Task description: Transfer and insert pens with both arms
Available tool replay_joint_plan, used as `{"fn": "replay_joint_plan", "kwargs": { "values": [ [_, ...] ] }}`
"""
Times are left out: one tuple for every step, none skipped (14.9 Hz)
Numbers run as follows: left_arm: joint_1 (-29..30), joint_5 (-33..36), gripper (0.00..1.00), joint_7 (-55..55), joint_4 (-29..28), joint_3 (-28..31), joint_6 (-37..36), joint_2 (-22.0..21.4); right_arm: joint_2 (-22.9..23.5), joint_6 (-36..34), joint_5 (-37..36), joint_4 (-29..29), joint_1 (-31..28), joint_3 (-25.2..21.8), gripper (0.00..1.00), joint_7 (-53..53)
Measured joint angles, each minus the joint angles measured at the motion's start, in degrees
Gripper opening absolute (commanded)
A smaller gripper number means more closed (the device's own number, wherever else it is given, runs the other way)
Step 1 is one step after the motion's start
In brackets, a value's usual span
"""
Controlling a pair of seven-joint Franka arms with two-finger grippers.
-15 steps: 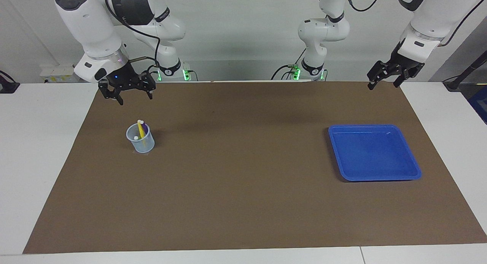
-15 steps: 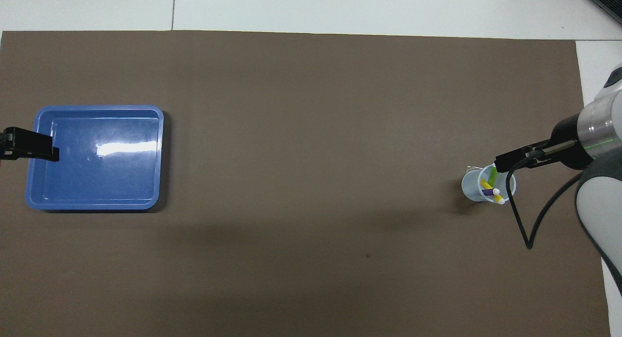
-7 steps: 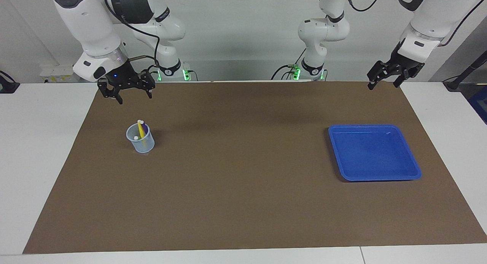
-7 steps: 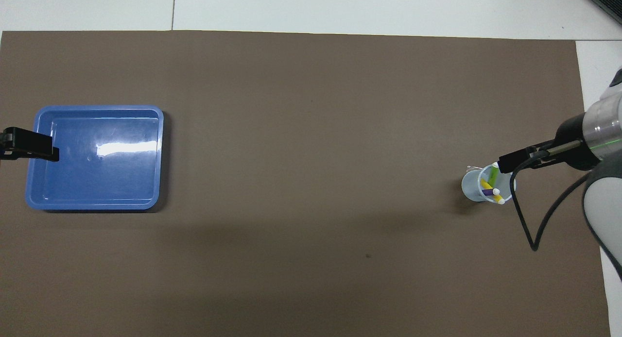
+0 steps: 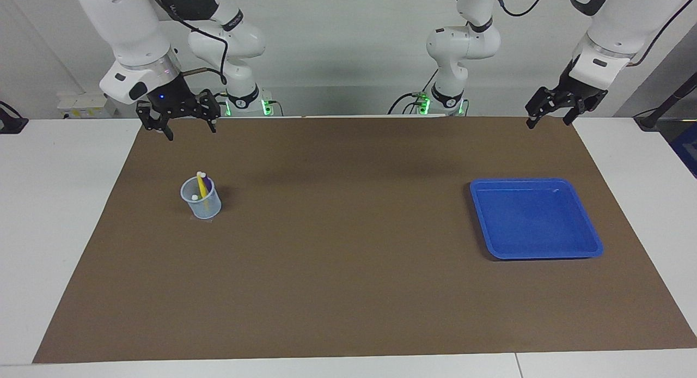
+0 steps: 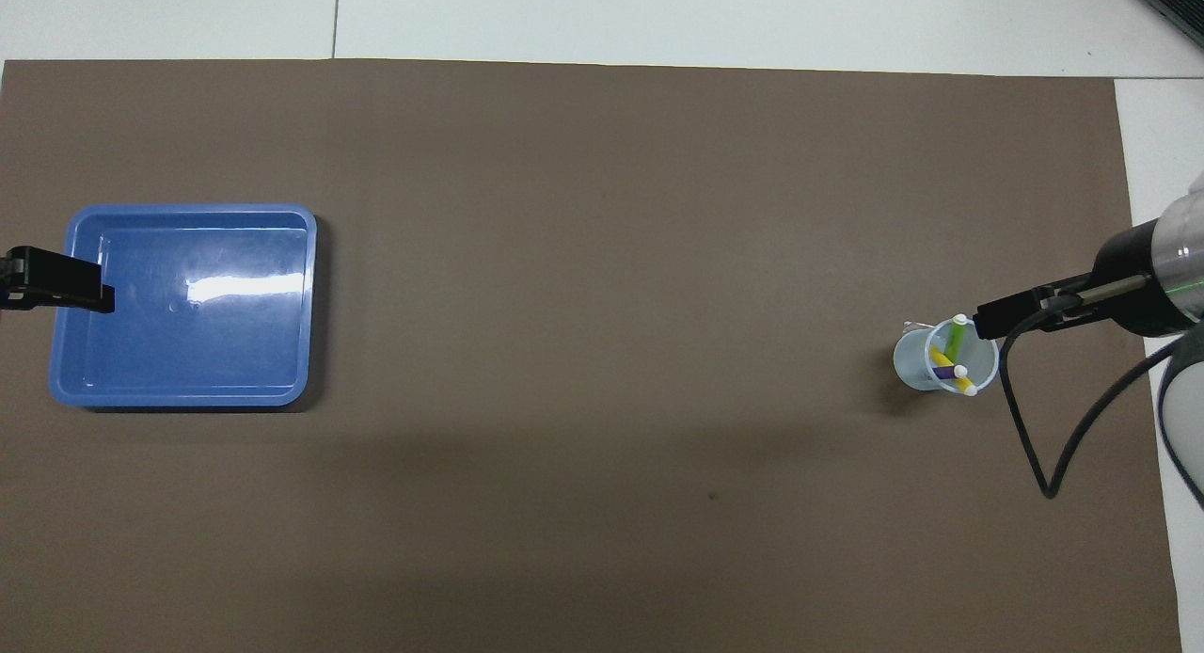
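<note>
**Right arm backs up and away from the cup – all three pens already in**

Since a second ago the right gripper [image 5: 178, 118] has risen a little; it still hangs above the cup, fingers apart and empty. Nothing else has shifted.

Largest first: the brown mat [image 5: 348, 269] – flat, matte, paper-like – covers most of the white table [image 5: 60, 214]. On it, toward the left arm's end, sits the blue tray [image 5: 593, 242], a shallow glossy plastic rectangle with rounded corners, nothing in it. The left gripper [image 5: 552, 111] waits in the air over the mat's corner by its own base, fingers likewise spread.

Toward the right arm's end stands the cup [image 5: 202, 206], small, translucent, slightly tapered. Inside it lean the pens [image 6: 950, 357] – yellow, lime green and purple, slim smooth sticks with pale rounded tips. Judging by this, insertion is done; only retreat seems left.
</note>
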Motion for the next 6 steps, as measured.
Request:
{"fn": "replay_joint_plan", "kwargs": {
  "values": [
    [0.0, 0.0, 1.0, 0.0, 0.0, 0.0, 0.0, 0.0, 0.0, -0.88, 0.0, 0.95, 0.2, -0.24, 1.0, 0.21],
    [0.0, 0.0, 1.0, 0.0, 0.0, 0.0, 0.0, 0.0, -0.01, -1.65, 0.0, 1.92, 0.23, -0.35, 1.0, 0.33],
    [0.0, 0.0, 1.0, 0.0, 0.0, 0.0, 0.0, 0.0, -0.01, -2.03, 0.0, 2.62, 0.23, -0.5, 1.0, 0.43],
    [0.0, 0.0, 1.0, 0.0, 0.0, 0.0, 0.0, 0.0, -0.01, -2.12, 0.0, 2.97, 0.23, -0.67, 1.0, 0.46],
    [0.0, 0.0, 1.0, 0.0, 0.0, 0.0, 0.0, 0.0, -0.01, -2.13, 0.0, 3.07, 0.23, -0.79, 1.0, 0.46],
    [0.0, 0.0, 1.0, 0.0, 0.0, 0.0, 0.0, 0.0, 0.01, -2.13, 0.0, 3.07, 0.23, -0.82, 1.0, 0.47]
  ]
}}
